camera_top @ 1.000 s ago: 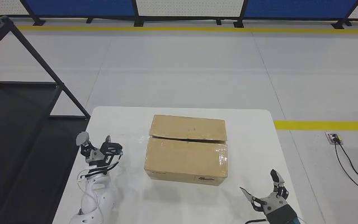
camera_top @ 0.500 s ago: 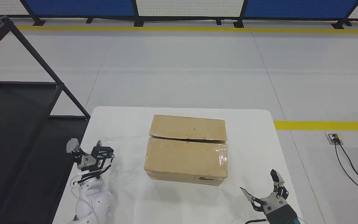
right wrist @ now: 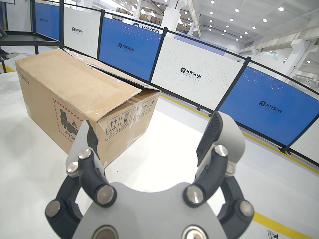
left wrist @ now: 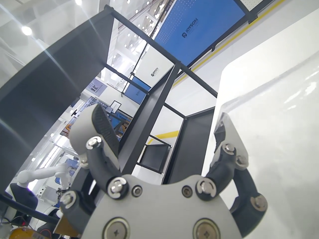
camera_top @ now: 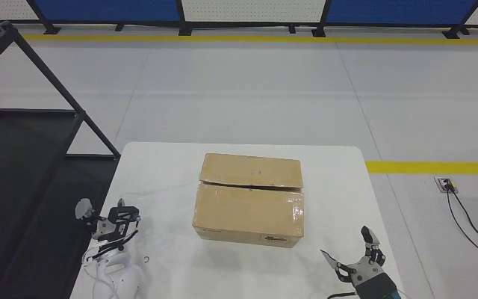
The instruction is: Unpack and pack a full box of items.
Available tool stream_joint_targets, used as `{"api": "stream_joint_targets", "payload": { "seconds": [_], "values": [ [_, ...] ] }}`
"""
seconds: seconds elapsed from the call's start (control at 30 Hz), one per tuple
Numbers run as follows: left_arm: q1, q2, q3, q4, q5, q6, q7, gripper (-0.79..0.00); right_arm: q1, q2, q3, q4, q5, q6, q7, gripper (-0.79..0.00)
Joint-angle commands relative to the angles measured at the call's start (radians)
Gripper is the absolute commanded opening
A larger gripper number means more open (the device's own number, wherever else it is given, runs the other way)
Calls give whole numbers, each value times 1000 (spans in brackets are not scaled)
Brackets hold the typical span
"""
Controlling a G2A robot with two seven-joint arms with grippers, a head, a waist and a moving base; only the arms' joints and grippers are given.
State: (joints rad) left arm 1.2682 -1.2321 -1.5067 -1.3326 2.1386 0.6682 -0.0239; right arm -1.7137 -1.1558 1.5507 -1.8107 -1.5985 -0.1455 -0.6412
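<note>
From above, the box point(camera_top: 250, 198) sat shut in the middle of the table point(camera_top: 336, 168), its top flaps meeting along a seam; my left gripper point(camera_top: 104, 214) hung at the near left edge, spread and empty; my right gripper point(camera_top: 346, 245) was at the near right corner, likewise spread, well apart from the box.

At my left wrist, the left gripper point(left wrist: 162, 128) gaped on nothing; one finger lay over the table point(left wrist: 274, 100), the other past its edge toward a black rack point(left wrist: 154, 115).

At my right wrist, the right gripper point(right wrist: 149, 135) stood wide and empty, facing the box point(right wrist: 74, 88); one flap was slightly raised at the corner.
</note>
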Motion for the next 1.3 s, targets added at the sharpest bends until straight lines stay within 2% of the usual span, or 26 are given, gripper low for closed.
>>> {"api": "stream_joint_targets", "payload": {
  "seconds": [0.0,0.23,0.87,1.13,1.27],
  "values": [
    [14,1,-17,1,-8,1,9,0,0,0,0,0,0,0,0,0],
    [50,3,-79,-3,-26,0,31,0,0,0,0,0,0,0,0,0],
    [83,6,-217,11,-62,-5,60,0,0,0,0,0,0,0,0,0],
    [122,-3,-205,-71,-92,-22,107,0,0,0,0,0,0,0,0,0],
    [167,-6,-189,-165,-76,-60,141,0,0,0,0,0,0,0,0,0]
  ]
}}
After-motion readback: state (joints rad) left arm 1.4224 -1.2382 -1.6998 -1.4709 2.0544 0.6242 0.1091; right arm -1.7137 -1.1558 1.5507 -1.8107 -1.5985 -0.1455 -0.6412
